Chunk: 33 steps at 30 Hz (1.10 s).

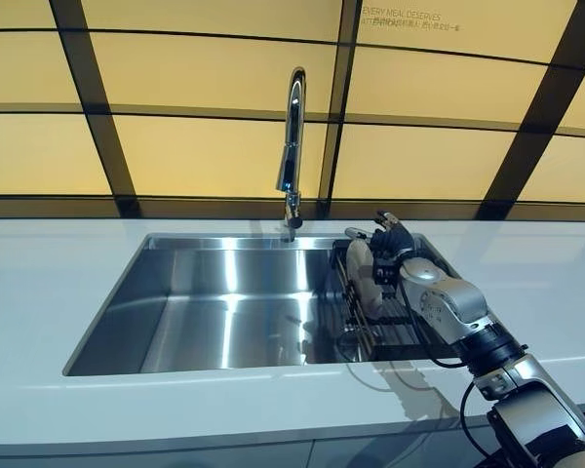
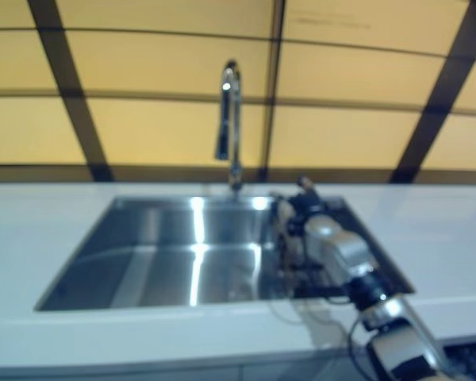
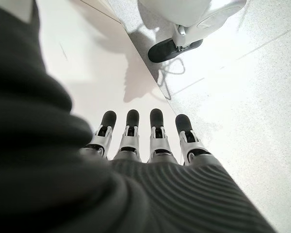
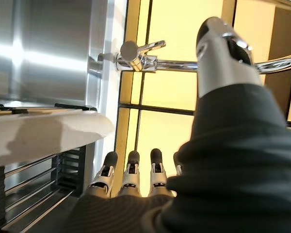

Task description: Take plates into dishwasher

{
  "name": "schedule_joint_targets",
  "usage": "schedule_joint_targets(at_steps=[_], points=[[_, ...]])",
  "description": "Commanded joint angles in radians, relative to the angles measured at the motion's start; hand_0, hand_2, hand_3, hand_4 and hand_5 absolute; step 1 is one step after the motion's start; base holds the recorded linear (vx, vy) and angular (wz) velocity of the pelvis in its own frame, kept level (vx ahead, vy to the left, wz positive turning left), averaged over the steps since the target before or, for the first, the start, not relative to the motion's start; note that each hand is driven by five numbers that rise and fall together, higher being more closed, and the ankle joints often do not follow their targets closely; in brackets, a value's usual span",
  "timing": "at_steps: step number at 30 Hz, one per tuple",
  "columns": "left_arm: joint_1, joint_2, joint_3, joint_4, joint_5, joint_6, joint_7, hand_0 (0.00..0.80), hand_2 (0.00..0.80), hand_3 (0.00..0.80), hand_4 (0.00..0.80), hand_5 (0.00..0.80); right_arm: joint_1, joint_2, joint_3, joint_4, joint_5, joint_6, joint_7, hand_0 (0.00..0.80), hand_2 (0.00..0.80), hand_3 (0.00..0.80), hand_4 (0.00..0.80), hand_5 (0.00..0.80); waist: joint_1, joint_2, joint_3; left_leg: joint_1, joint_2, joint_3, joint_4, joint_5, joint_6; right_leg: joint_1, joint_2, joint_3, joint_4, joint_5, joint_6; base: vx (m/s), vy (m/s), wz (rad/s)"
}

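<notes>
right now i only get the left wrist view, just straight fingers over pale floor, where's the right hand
Observer: The right hand is out over the dark wire dish rack at the right end of the stainless steel sink.
Operator: any plate in that rack
Observer: Yes, a pale round plate stands on edge in the rack, right beside the hand.
Operator: has it got hold of it
Observer: Not by the right wrist view: the fingers are straight, not curled round the plate's rim.
</notes>
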Motion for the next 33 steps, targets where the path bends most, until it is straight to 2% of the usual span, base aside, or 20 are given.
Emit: schedule_joint_targets(at_steps=[1,6,22,33], points=[[-0.059,0.014,-0.049,0.057,-0.020,-0.019,0.012,0.000,0.000,0.000,0.000,0.000,-0.043,-0.062,-0.027,0.000,-0.031,-0.065,0.009,0.000,0.000,0.000,0.000,0.000,0.026,-0.029,-0.018,0.071,-0.084,0.073,0.006,-0.147,0.058,-0.063,0.028,0.015,0.106,-0.057,-0.008,0.000,0.000,0.00],[-0.057,0.016,-0.051,0.052,-0.017,-0.019,0.013,0.000,0.000,0.000,0.000,0.000,-0.045,-0.068,-0.028,0.004,-0.043,-0.050,0.020,0.000,0.000,0.000,0.000,0.000,0.025,-0.032,-0.017,0.071,-0.083,0.075,0.005,-0.147,0.058,-0.064,0.028,0.016,0.107,-0.057,-0.007,0.000,0.000,0.00],[-0.058,0.031,-0.022,0.041,-0.007,-0.018,0.011,0.000,0.000,0.000,0.000,0.000,0.001,-0.144,-0.008,-0.014,-0.119,0.092,0.187,0.000,0.000,0.000,0.000,0.000,0.011,-0.046,0.001,0.073,-0.075,0.088,0.012,-0.150,0.063,-0.077,0.026,0.014,0.145,-0.069,-0.005,0.000,0.000,0.00],[-0.060,0.044,-0.005,0.037,-0.006,-0.024,0.013,0.000,0.000,0.000,0.000,0.000,0.044,-0.179,-0.007,-0.030,-0.145,0.148,0.274,0.000,0.000,0.000,0.000,0.000,-0.003,-0.051,0.010,0.075,-0.070,0.104,0.019,-0.156,0.066,-0.087,0.025,0.023,0.164,-0.075,-0.001,0.000,0.000,0.00]])
